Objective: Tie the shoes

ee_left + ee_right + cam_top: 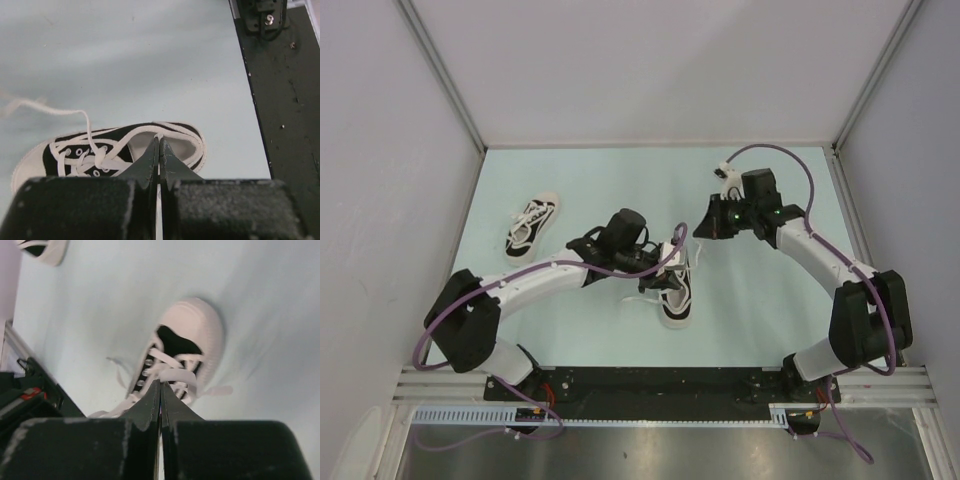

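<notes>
One black sneaker (676, 290) with a white toe cap lies mid-table, its toe toward the far edge. My left gripper (665, 262) is over its opening, shut on a white lace (159, 136) that runs up between the jaws above the shoe (65, 150). My right gripper (704, 232) is behind and to the right of the shoe, shut on the other lace (172, 376), which loops up from the eyelets of the shoe (192, 325). A loose lace end (45, 110) trails over the table. The second sneaker (532, 222) lies at the back left, untouched.
The second sneaker's toe shows in the right wrist view's top-left corner (42, 247). Grey walls (380, 150) enclose the pale green table (770, 320) on three sides. The black base rail (285, 115) runs along the near edge.
</notes>
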Tool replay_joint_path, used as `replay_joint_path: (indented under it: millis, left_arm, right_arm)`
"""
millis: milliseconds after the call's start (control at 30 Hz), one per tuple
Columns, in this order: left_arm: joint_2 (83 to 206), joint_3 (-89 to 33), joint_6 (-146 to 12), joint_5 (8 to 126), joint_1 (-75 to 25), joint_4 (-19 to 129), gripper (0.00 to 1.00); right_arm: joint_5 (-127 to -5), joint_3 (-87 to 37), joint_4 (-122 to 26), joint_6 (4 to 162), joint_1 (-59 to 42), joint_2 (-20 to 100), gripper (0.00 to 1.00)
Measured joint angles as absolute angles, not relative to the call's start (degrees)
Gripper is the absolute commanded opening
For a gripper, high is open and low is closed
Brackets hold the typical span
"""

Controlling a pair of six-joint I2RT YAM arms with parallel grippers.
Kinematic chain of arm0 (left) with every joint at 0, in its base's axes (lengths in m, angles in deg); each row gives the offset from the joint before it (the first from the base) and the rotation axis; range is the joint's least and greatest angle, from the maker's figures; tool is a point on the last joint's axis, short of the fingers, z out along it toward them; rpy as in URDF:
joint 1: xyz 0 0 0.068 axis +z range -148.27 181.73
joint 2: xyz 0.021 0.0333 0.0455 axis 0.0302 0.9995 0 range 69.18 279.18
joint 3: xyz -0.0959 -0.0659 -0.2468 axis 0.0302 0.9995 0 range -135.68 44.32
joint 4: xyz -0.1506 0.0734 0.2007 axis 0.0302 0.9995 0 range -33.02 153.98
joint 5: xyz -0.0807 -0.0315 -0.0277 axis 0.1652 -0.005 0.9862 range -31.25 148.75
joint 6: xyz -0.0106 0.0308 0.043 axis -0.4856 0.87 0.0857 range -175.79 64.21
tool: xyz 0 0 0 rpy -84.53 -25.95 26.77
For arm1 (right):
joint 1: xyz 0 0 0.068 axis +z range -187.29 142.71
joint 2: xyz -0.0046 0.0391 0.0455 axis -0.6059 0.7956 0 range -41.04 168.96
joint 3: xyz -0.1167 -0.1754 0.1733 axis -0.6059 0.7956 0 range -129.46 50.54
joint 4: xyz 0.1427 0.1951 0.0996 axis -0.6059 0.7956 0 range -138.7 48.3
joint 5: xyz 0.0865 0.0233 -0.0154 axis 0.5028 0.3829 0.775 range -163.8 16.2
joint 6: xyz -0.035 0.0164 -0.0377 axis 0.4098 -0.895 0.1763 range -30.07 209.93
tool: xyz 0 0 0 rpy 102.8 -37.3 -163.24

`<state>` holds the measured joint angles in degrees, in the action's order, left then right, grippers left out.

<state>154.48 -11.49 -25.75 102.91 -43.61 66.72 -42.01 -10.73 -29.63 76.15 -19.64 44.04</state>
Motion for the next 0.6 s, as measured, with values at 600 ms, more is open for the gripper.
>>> replay_joint_path:
  millis: [600]
  left_arm:
    - [154.43,-13.67,-11.78,104.20,-44.33,75.26,0.00]
  right_arm:
    - [-25.90,-19.82,-37.98,76.00,0.29,62.70,0.00]
